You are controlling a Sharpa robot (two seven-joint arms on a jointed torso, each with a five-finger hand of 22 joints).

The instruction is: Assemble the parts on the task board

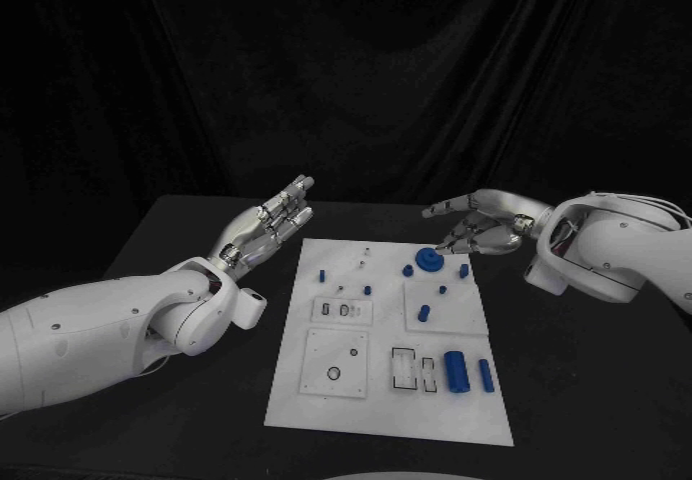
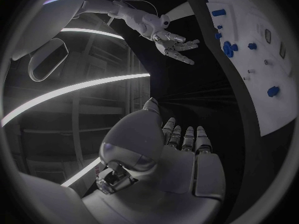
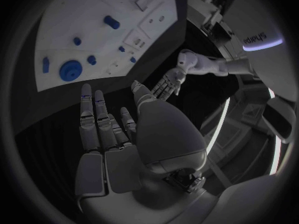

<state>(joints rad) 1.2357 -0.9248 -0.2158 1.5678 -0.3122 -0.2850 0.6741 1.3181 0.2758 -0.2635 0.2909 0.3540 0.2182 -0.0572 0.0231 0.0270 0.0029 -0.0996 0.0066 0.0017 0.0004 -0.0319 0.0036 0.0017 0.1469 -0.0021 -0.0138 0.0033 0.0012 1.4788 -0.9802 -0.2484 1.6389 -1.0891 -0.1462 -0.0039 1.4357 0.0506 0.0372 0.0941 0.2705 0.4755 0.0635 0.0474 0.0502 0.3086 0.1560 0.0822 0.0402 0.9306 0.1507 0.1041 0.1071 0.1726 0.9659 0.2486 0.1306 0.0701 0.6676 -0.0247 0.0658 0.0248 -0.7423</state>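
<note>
Opening step, I judge: I am holding my right hand (image 1: 483,222) empty, fingers spread, well above the table, near the blue round part (image 1: 428,260) at the far edge of the task board (image 1: 378,400). My left hand (image 1: 270,228) is hovering empty, fingers straight, beside the board. Next calls for closing on that part.

A black table (image 1: 173,300) spreads beneath both hands and reaches out past either one. Behind the fingertips of both hands, at the table's far edge, hangs a dark pleated curtain (image 1: 346,90).
</note>
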